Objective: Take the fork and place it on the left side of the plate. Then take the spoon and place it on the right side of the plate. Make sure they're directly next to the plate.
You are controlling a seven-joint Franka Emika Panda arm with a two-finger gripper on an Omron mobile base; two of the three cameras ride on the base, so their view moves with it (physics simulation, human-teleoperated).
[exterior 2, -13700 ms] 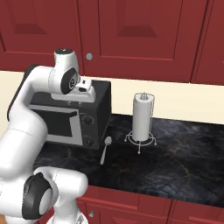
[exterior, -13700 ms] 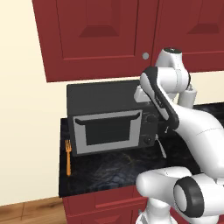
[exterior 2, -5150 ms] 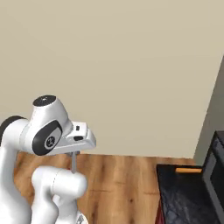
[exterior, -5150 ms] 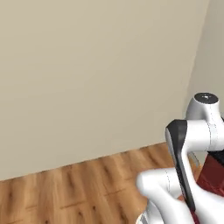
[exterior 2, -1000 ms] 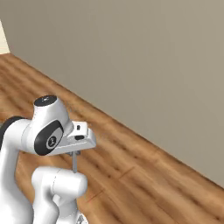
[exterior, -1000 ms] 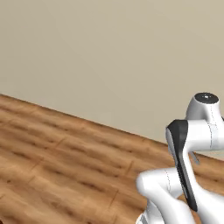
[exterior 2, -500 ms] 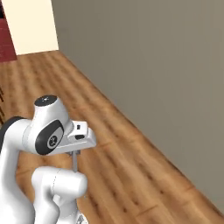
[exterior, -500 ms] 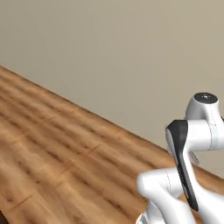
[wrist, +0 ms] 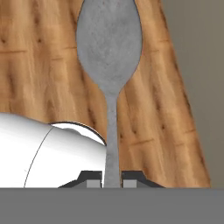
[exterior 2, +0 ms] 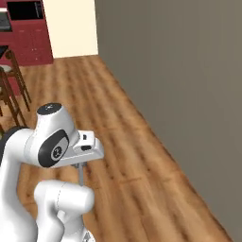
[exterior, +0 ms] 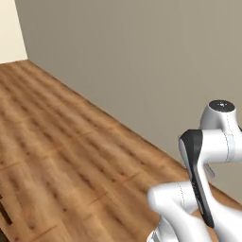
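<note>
Spoon (wrist: 109, 48): dull grey metal look, matt, faintly mottled on the bowl, no bright highlights; the handle reads the same grey.

Floor (exterior: 61, 156): wood planks, warm brown, visible grain streaks and dark seams between boards, low satin sheen (the grain shows sharpest in the hand view).

Wall (exterior 2: 179, 71): flat grey-beige, smooth, matt, no texture visible.

Cabinets (exterior 2: 33, 40): dark red, smooth painted look, small and far off.

Claw (wrist: 111, 180) fingertips (wrist: 132, 177): dark, matt, plastic-like.
</note>
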